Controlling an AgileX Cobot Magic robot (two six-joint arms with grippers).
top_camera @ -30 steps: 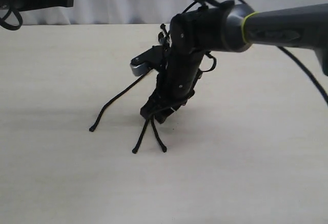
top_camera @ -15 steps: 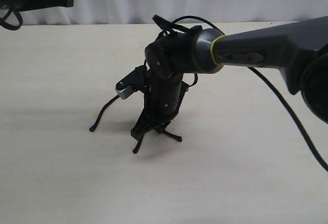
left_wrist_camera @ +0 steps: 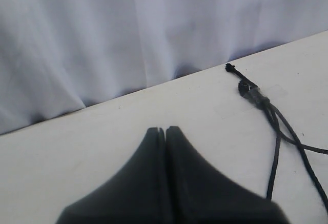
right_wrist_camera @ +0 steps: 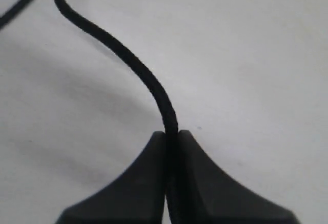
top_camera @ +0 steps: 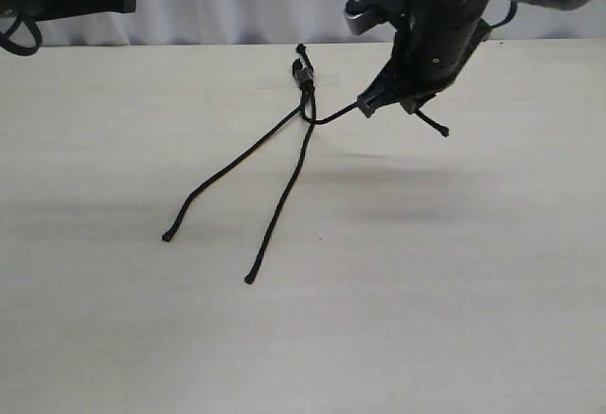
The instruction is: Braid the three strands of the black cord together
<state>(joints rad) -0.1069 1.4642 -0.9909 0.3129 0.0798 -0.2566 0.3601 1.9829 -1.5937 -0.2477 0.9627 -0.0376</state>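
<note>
Pale tabletop [top_camera: 114, 338], white curtain [left_wrist_camera: 102, 29] behind. One strand [right_wrist_camera: 148, 85] is clamped between the closed jaws of the right gripper [right_wrist_camera: 171, 134], held above the table right of the black cord [top_camera: 303, 73] head near the far edge. Nothing is held by the left gripper [left_wrist_camera: 165, 130], jaws pressed together.

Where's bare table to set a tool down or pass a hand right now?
Free: the near table in front of the two loose strands, plus the wide left side beyond them. Crowded: far middle, where the right gripper holds the third strand to the right of the knotted head.
</note>
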